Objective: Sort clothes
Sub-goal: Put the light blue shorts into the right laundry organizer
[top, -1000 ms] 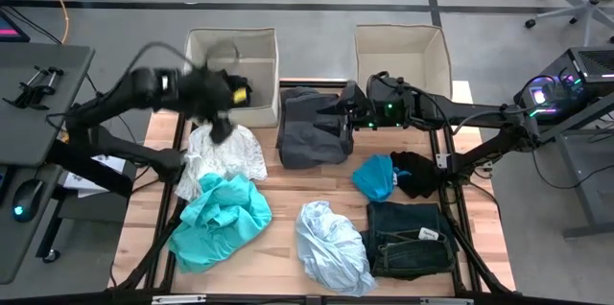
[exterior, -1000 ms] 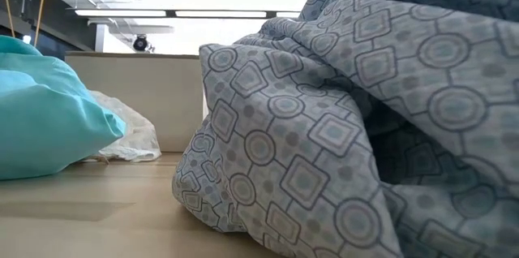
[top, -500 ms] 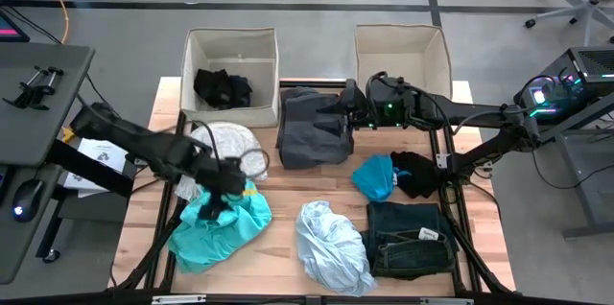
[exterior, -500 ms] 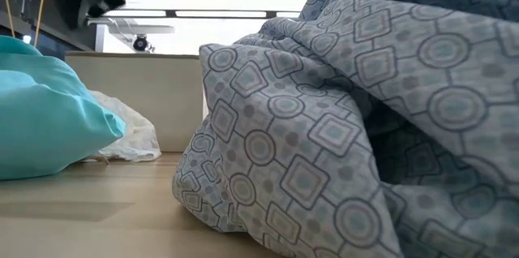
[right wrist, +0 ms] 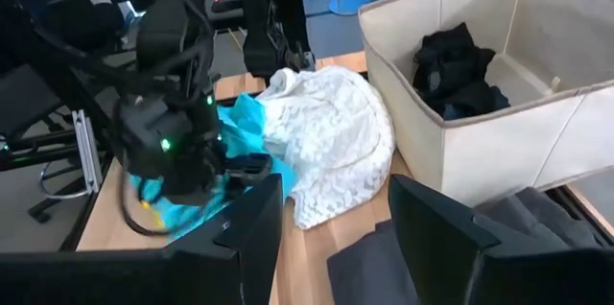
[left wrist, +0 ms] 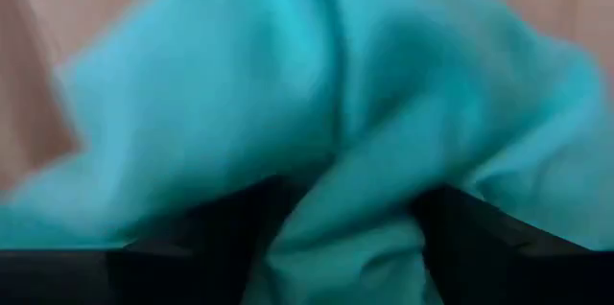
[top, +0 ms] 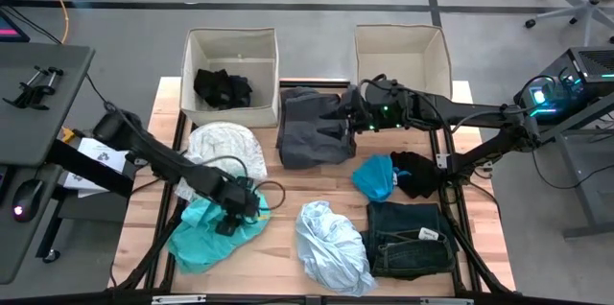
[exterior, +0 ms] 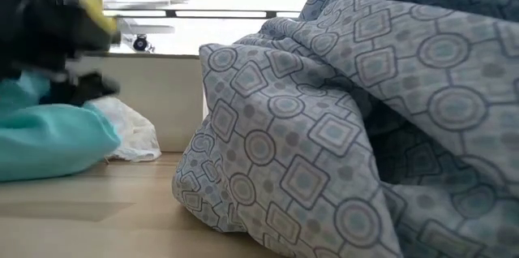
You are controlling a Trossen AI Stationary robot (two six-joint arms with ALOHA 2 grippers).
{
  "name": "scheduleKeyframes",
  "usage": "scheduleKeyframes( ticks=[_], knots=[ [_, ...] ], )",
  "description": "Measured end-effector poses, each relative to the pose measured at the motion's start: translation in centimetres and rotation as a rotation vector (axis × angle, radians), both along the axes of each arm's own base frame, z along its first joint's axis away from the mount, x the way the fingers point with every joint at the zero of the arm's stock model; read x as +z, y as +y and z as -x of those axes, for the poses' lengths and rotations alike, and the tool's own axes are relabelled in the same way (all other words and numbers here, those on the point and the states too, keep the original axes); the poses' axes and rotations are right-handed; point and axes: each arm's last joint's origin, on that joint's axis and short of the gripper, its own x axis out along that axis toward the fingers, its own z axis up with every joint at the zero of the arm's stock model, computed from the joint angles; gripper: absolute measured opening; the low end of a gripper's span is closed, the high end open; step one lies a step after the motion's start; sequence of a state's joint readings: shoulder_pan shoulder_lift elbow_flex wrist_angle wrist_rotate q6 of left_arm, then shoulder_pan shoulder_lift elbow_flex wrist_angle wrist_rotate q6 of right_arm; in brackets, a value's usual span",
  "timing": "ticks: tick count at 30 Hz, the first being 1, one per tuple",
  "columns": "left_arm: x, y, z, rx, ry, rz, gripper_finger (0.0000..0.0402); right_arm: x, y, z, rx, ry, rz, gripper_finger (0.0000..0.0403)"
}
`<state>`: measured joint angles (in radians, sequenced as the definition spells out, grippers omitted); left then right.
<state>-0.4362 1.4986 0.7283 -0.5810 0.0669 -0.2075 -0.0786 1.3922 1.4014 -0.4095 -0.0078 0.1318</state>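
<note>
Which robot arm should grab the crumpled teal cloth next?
The left. Its left gripper is open right over the crumpled teal cloth, while the right gripper hangs open over the dark grey garment.

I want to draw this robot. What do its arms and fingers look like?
Both arms are black, thin and jointed, with black cables looping beside them. The left gripper has a yellow patch. The right gripper has small green lights just behind it. The right gripper's fingers are flat, dark slabs.
</note>
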Motion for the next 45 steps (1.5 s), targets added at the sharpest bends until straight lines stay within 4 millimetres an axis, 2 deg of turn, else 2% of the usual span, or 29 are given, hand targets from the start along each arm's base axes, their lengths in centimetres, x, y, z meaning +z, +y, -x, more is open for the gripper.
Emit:
scheduleKeyframes(
  ticks=[4, 7, 10, 11, 14, 17, 21, 23, 28, 32, 36, 41, 45],
  knots=[
    [-1.9, -0.3, -0.6, 0.081, 0.102, 0.026, 0.0220, -0.1, 0.0, 0.0, -0.002, 0.008, -0.006, 0.0181],
    [-2.2, -0.5, -0.8, 0.106, 0.103, 0.051, 0.0153, -0.1, 0.0, 0.0, -0.001, 0.006, -0.002, 0.0181],
    [-1.9, -0.1, -1.1, 0.167, 0.096, 0.102, 0.0047, 0.1, -0.1, 0.2, -0.002, 0.002, 0.000, 0.0181],
    [-1.7, 0.1, -1.2, 0.193, 0.085, 0.121, 0.0025, 0.3, -0.1, 0.5, -0.004, -0.007, 0.001, 0.0181],
    [-0.3, 0.6, -1.5, 0.262, 0.044, 0.131, 0.0016, 1.3, -0.2, 1.7, -0.011, -0.030, 0.001, 0.0181],
    [2.9, 1.2, -1.9, 0.306, -0.040, 0.119, 0.0004, 2.1, -0.1, 3.3, -0.015, -0.035, -0.002, 0.0181],
    [8.8, 2.2, -2.1, 0.377, -0.175, 0.041, 0.0002, 3.2, 0.1, 5.6, -0.025, -0.035, -0.002, 0.0181],
    [12.0, 2.8, -2.4, 0.407, -0.297, 0.004, 0.0001, 3.5, 0.1, 6.4, -0.037, -0.037, -0.017, 0.0181],
    [18.4, 4.7, -3.1, 0.456, -0.569, -0.108, 0.0001, 2.9, 0.2, 6.9, -0.065, 0.023, -0.097, 0.0181],
    [22.4, 6.3, -3.6, 0.458, -0.725, -0.210, 0.0001, 1.0, 0.2, 5.9, -0.081, 0.067, -0.172, 0.0190],
    [25.0, 7.8, -4.3, 0.466, -0.871, -0.259, 0.0000, -1.1, 0.2, 4.0, -0.036, 0.103, -0.226, 0.0233],
    [26.7, 9.1, -5.0, 0.464, -1.019, -0.292, 0.0000, -1.9, 0.4, 0.5, 0.062, -0.016, -0.120, 0.0303],
    [27.2, 9.8, -5.4, 0.449, -1.076, -0.293, 0.0000, -2.2, 0.3, -2.0, 0.040, -0.139, -0.078, 0.0319]
  ],
)
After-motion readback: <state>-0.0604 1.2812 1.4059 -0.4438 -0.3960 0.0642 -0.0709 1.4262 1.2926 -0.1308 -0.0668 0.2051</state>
